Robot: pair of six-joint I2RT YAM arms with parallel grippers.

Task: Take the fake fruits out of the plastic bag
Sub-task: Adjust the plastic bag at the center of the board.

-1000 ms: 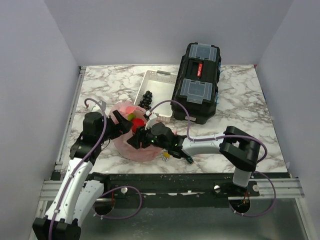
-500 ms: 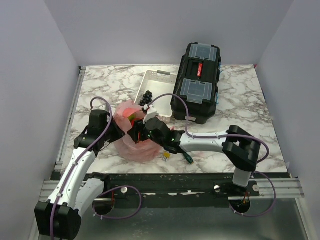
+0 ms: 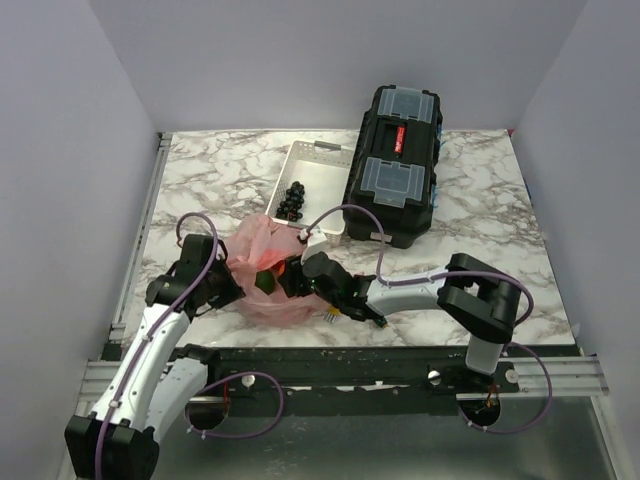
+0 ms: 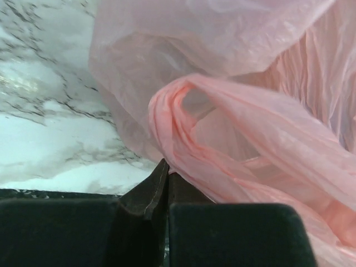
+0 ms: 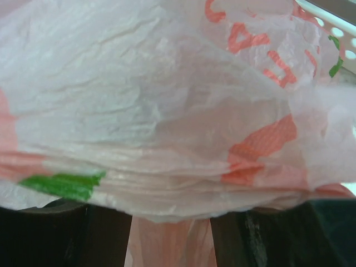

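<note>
The pink plastic bag (image 3: 262, 250) lies crumpled near the table's front, left of centre. At its mouth a dark green fruit (image 3: 265, 283) and a bit of an orange one (image 3: 283, 266) show; other fruits are hidden. My left gripper (image 3: 229, 290) is at the bag's left edge. In the left wrist view this gripper (image 4: 167, 167) is shut, pinching a fold of the bag (image 4: 233, 139). My right gripper (image 3: 288, 279) reaches into the bag from the right. In its wrist view the fingers (image 5: 105, 233) stand apart, and bag film (image 5: 167, 111) covers the tips of the gripper (image 5: 169, 222).
A white tray (image 3: 322, 165) behind the bag holds a cluster of black grapes (image 3: 292, 201). A black toolbox (image 3: 392, 165) stands right of the tray. A small yellow object (image 3: 330, 312) lies by the right arm, close to the front edge.
The left gripper has shut on the bag's edge and pulled it near-left. The bag has slumped lower. The red fruit seen earlier no longer shows. The right gripper has shifted slightly right and lower.
</note>
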